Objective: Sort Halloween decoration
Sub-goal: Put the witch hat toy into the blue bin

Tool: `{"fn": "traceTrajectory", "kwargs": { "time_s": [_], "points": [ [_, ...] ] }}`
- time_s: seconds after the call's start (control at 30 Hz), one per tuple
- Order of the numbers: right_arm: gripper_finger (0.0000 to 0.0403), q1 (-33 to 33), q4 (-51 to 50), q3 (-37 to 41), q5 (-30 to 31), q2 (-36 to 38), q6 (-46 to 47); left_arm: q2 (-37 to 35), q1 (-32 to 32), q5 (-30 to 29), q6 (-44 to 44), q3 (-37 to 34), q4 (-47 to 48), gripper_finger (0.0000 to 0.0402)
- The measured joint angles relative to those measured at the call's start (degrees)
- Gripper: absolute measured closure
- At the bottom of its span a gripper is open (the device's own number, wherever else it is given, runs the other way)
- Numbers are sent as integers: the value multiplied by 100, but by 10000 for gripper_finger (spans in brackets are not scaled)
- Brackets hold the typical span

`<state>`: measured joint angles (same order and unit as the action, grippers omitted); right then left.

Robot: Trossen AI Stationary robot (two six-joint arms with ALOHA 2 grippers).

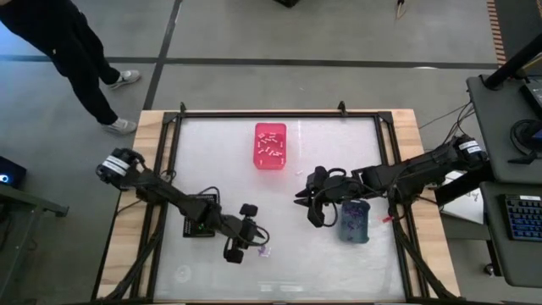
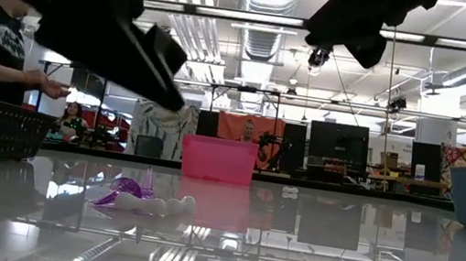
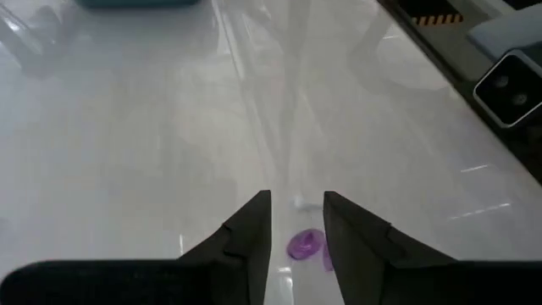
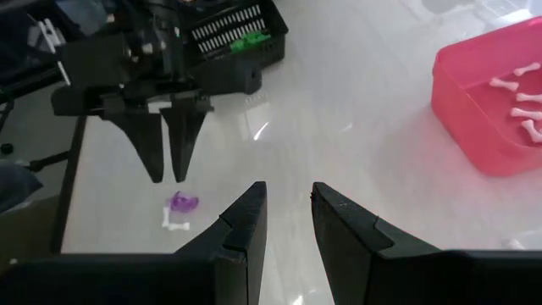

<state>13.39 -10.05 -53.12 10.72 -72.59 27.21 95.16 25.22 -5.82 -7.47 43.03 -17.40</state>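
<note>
The Halloween decoration shows as tiny pieces. A purple piece (image 3: 305,245) and a small white bone (image 4: 175,223) lie on the glossy white table (image 1: 279,271), near its front. More white bones lie in the pink bin (image 1: 270,146), and green pieces (image 4: 247,40) in the black basket (image 1: 201,224). My left gripper (image 1: 254,241) hangs open above the table, still short of the purple piece, touching nothing (image 4: 169,174). My right gripper (image 1: 303,207) waits open and higher, right of the table's middle, with nothing between its fingers (image 4: 288,212).
A grey-blue bin (image 1: 354,220) stands under my right arm, near the table's right edge. A single white piece (image 1: 299,172) lies right of the pink bin. A person (image 1: 80,59) stands beyond the far left corner. Bare tabletop lies between the two grippers.
</note>
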Motion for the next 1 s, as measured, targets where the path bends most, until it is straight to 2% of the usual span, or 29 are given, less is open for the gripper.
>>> {"fn": "traceTrajectory", "kwargs": {
  "time_s": [0.27, 0.5, 1.0],
  "points": [
    [314, 0, 8, 0, -6, -403, 157, 624, 89, 83, -304, 2, -526, 314],
    [314, -2, 29, 0, -13, -628, 174, 755, 89, 148, -338, 2, -598, 315],
    [314, -2, 49, -2, -13, -602, 172, 1035, 83, 203, -360, -7, -899, 315]
  ]
}}
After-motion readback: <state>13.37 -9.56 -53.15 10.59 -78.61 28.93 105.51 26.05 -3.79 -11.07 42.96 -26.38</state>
